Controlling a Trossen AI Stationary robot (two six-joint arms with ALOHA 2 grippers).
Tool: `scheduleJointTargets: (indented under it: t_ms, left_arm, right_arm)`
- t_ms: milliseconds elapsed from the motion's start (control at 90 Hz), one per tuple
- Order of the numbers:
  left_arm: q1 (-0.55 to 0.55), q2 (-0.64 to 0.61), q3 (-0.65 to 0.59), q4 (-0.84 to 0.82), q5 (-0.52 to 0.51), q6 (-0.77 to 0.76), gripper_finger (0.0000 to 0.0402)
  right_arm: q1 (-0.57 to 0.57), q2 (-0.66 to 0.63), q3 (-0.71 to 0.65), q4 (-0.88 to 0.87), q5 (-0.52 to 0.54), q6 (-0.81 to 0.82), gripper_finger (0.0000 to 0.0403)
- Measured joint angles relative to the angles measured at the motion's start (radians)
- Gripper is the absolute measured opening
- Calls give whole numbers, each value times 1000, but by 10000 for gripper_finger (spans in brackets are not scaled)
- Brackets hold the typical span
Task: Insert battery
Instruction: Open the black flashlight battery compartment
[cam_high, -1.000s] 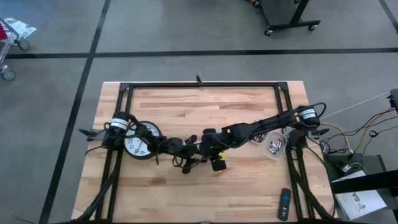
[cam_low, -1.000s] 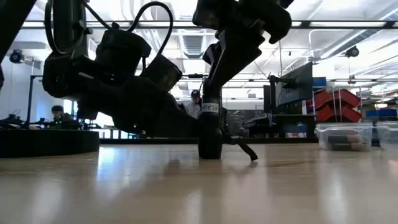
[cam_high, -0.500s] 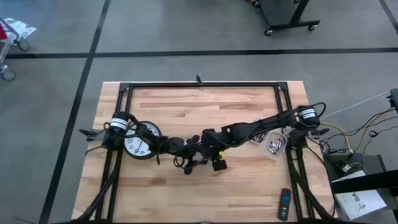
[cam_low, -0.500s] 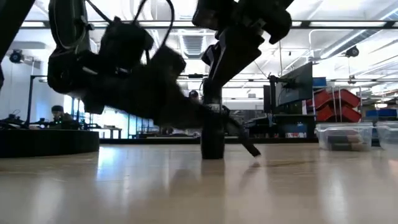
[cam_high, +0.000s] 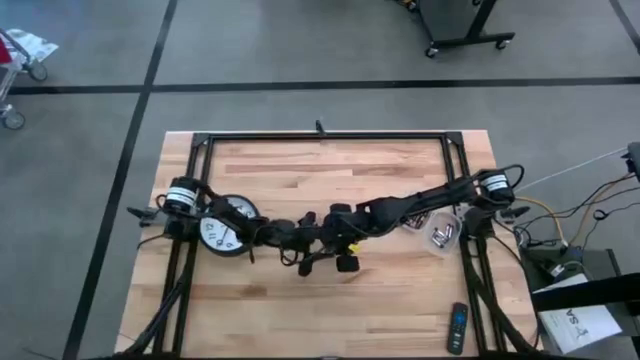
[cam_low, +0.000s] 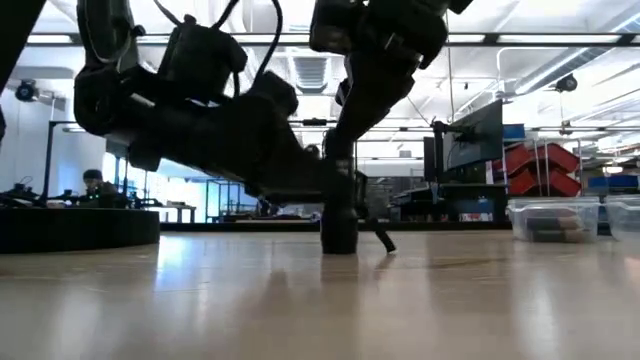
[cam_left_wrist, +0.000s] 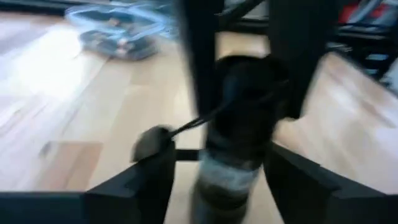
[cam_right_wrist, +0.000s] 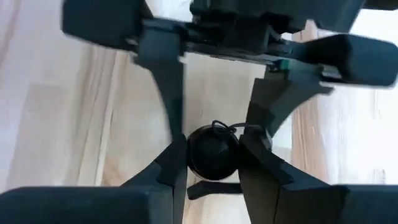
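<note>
Low view: a dark cylinder (cam_low: 340, 226), the task's thing, stands upright on the wooden table (cam_low: 320, 300), and no battery can be made out in or beside it. In the high view it sits around the middle of the table, a little nearer the front edge than the back, hidden under the two arms where they meet.

The right gripper (cam_right_wrist: 213, 155) comes down on the cylinder from above. In the right wrist view its fingers (cam_right_wrist: 172, 155) press against either side of the round black top, clenched on it, and a thin cord loops off that top.

The left gripper (cam_left_wrist: 217, 171) reaches in low from the left edge. In the left wrist view its fingers (cam_left_wrist: 149, 180) sit to either side of the cylinder with a gap on each side. That picture is blurred, but they look spread apart and not touching it.

Near the right edge, beside the right arm's base, lies a clear plastic tub (cam_high: 443, 232) holding small metallic items. It also shows in the low view at the far right. A round white clock (cam_high: 225, 228) lies flat near the left edge, just beside the left arm. A remote (cam_high: 456, 328) lies at the front right corner, well apart from the rest.
</note>
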Motion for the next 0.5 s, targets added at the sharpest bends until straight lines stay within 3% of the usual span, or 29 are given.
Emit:
scheduleJointTargets:
  t_ms: [267,500]
  left_arm:
    - [-1,2,-4,25,-42,-4,108]
    - [0,2,-4,25,-9,23,98]
  right_arm:
    - [-2,0,0,-5,26,29,91]
    - [-1,0,0,-7,16,-22,98]
